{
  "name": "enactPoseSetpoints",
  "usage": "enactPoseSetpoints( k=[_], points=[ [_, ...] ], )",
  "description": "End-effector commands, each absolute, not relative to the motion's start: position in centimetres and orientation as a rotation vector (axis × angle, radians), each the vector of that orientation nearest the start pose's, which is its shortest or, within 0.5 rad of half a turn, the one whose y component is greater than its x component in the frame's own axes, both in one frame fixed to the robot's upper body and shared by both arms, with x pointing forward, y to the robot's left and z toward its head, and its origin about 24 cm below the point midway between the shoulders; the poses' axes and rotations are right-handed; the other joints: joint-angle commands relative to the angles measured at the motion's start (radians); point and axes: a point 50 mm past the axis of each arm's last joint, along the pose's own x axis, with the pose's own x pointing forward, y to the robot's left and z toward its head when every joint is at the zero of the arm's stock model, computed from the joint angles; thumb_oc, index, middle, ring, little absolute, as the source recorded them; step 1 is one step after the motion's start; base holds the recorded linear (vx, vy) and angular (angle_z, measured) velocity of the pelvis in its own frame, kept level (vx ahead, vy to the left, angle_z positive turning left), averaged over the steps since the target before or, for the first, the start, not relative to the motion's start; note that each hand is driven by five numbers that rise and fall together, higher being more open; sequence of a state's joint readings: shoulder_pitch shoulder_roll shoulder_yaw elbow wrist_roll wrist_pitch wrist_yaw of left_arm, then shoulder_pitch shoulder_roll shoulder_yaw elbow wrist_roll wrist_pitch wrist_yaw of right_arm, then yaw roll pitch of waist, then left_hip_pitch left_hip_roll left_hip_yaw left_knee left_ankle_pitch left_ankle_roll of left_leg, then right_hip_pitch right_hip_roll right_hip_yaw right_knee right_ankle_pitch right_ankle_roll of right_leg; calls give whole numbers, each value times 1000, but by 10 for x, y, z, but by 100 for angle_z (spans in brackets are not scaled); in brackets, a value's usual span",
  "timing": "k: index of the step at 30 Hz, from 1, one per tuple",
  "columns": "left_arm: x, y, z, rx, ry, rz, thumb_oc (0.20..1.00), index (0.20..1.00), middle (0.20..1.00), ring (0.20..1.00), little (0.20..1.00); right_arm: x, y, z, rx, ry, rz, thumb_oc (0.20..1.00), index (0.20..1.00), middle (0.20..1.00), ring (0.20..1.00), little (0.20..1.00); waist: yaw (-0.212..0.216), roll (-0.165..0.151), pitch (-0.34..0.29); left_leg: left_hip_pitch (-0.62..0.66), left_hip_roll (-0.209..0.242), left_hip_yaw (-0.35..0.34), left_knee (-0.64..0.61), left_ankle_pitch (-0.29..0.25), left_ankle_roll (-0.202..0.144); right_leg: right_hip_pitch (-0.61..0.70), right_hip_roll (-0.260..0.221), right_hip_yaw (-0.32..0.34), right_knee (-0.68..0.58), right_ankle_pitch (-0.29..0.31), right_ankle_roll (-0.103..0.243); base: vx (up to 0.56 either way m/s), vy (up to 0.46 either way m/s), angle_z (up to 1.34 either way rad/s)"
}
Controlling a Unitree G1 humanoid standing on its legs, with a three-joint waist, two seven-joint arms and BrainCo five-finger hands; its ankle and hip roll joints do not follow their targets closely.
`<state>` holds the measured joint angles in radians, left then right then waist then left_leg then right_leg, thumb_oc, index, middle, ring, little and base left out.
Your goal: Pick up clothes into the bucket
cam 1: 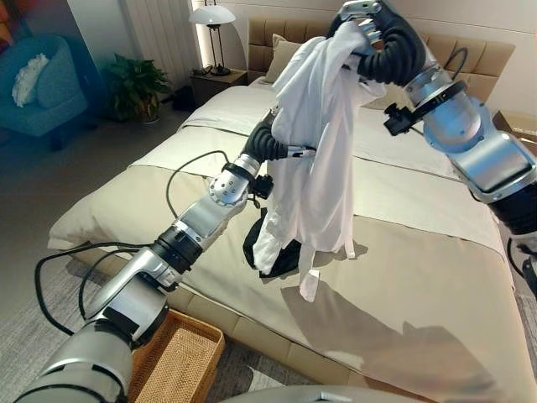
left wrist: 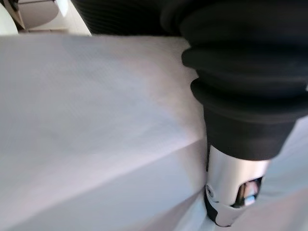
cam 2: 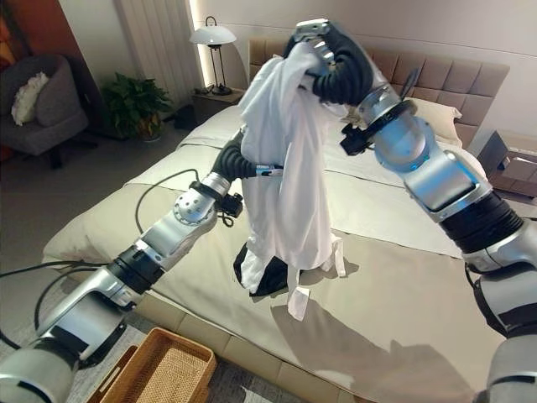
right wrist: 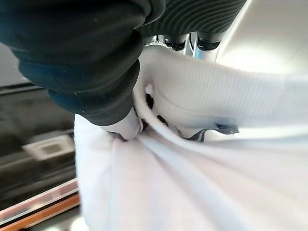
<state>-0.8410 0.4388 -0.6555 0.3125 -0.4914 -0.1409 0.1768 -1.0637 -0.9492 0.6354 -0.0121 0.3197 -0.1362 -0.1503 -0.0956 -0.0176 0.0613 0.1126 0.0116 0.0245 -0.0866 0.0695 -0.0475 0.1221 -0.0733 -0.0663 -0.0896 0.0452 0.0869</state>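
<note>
The right robot hand (cam 1: 362, 34) is raised high above the bed (cam 1: 419, 294), near the headboard (cam 2: 457, 75). Its fingers are curled into the top of a white garment (cam 1: 315, 159), gripping the fabric; the right wrist view shows the ribbed white collar (right wrist: 216, 91) bunched directly against the dark cover.

The white garment hangs from that robot hand in a long vertical drape. Its lower hem and a loose strip of fabric reach down to the bed surface. A dark garment (cam 1: 281, 252) lies on the bed directly beneath and partly behind the hanging cloth, touching its lower edge.

The left robot hand (cam 1: 289, 151) is extended from the lower left and meets the white garment at mid-height. Its fingers are hidden in the folds, so whether it grips or merely presses the cloth cannot be determined. The left wrist view shows white fabric lying against the thumb (left wrist: 236, 192).

The woven basket (cam 1: 176, 361) stands on the floor beside the near edge of the bed, below the left arm, well apart from both garments. Its interior shows bare weave.

Background items: a table lamp (cam 1: 212, 25) on a nightstand (cam 1: 214, 82), a potted plant (cam 1: 134, 84), and a blue armchair (cam 1: 38, 88).
</note>
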Motion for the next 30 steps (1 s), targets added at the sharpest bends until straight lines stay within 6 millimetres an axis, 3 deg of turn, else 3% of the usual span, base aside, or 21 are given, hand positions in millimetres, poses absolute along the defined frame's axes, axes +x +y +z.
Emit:
enactPoseSetpoints(
  k=[1,5,7,13,15,16,17,18,20,21,23,24,25,26,27,28,29,30],
  points=[
    [350,52,226,250,-435,-677,1000,1000,1000,1000,1000,288,-126,350,-669,-1032,397,200,200,200,200,200,21,-33,-8,-20,-34,-27,137,-130,6,-29,-54,-52,116,-47,59,0,0,0],
    [339,52,228,234,-320,-849,1000,1000,1000,1000,1000,285,-122,347,-660,-1021,444,200,200,200,200,200,19,-27,-10,-18,-35,-26,135,-129,3,-27,-54,-53,112,-43,62,5,0,1],
    [332,56,218,218,-209,-929,1000,1000,1000,1000,1000,284,-118,344,-653,-1009,479,200,200,200,200,200,16,-24,-8,-19,-34,-28,133,-125,1,-31,-52,-52,109,-40,63,8,-4,5],
    [326,63,202,140,-98,-969,1000,1000,1000,1000,1000,284,-117,338,-630,-990,506,200,200,200,200,200,11,-25,-3,-20,-32,-28,128,-123,-1,-34,-53,-53,112,-42,64,0,0,0],
    [323,66,190,45,-48,-981,200,200,200,200,200,286,-116,335,-627,-984,509,200,200,200,200,200,10,-27,1,-20,-33,-29,127,-124,-1,-36,-52,-49,115,-45,63,0,0,0],
    [323,66,190,45,-48,-980,200,200,200,200,200,286,-115,335,-627,-983,510,200,200,200,200,200,10,-27,0,-20,-33,-29,127,-124,-1,-37,-52,-49,115,-45,63,0,0,0],
    [322,69,187,14,-41,-978,200,200,200,200,200,287,-117,334,-629,-979,503,250,250,250,250,250,10,-28,2,-20,-34,-29,128,-125,0,-37,-52,-48,117,-47,62,0,0,0],
    [320,76,183,-62,-43,-952,200,200,200,200,200,290,-120,330,-620,-972,483,523,523,523,523,523,14,-31,6,-20,-35,-29,129,-127,2,-39,-52,-45,119,-48,61,0,0,0],
    [320,83,180,-75,-51,-925,200,200,200,200,200,292,-123,325,-617,-959,468,624,624,624,624,624,16,-31,8,-20,-35,-29,129,-129,4,-40,-52,-44,120,-48,60,3,1,-2],
    [320,89,179,-72,-59,-904,200,200,200,200,200,293,-126,322,-613,-949,455,868,868,868,868,868,18,-31,10,-21,-35,-30,130,-130,5,-41,-53,-44,122,-49,60,5,3,-3],
    [319,114,170,-132,-70,-800,200,200,200,200,200,299,-138,310,-599,-902,401,1000,1000,1000,1000,1000,31,-35,24,-26,-36,-31,133,-131,8,-47,-54,-48,128,-54,57,0,0,0],
    [319,114,170,-132,-69,-799,200,200,200,200,200,298,-138,309,-599,-901,402,1000,1000,1000,1000,1000,30,-35,22,-26,-36,-31,133,-132,8,-47,-54,-48,129,-54,57,0,0,0],
    [317,137,166,-166,-88,-710,200,200,200,200,200,300,-150,300,-574,-864,360,1000,1000,1000,1000,1000,40,-37,33,-32,-37,-34,136,-132,10,-51,-54,-48,134,-56,56,0,0,0],
    [317,137,166,-166,-87,-709,200,200,200,200,200,300,-149,300,-574,-863,361,1000,1000,1000,1000,1000,39,-37,32,-32,-37,-34,136,-132,10,-52,-54,-49,134,-57,56,0,0,0],
    [315,150,164,-180,-99,-659,200,200,200,200,200,301,-157,294,-563,-841,338,1000,1000,1000,1000,1000,45,-38,38,-35,-37,-35,137,-132,11,-55,-54,-51,137,-58,55,0,0,0],
    [307,183,157,-201,-116,-531,200,200,200,200,200,300,-173,283,-540,-795,292,1000,1000,1000,1000,1000,59,-40,46,-42,-38,-39,141,-133,14,-59,-56,-54,141,-61,54,0,0,0],
    [307,184,157,-201,-115,-529,200,200,200,200,200,300,-173,282,-539,-794,294,1000,1000,1000,1000,1000,58,-41,45,-42,-38,-39,141,-133,14,-59,-56,-54,141,-61,54,1,-9,-4],
    [297,217,155,-186,-147,-399,200,200,200,200,200,300,-191,271,-520,-738,245,1000,1000,1000,1000,1000,73,-43,54,-48,-39,-43,145,-134,15,-63,-56,-58,143,-63,53,0,0,0]
  ],
)
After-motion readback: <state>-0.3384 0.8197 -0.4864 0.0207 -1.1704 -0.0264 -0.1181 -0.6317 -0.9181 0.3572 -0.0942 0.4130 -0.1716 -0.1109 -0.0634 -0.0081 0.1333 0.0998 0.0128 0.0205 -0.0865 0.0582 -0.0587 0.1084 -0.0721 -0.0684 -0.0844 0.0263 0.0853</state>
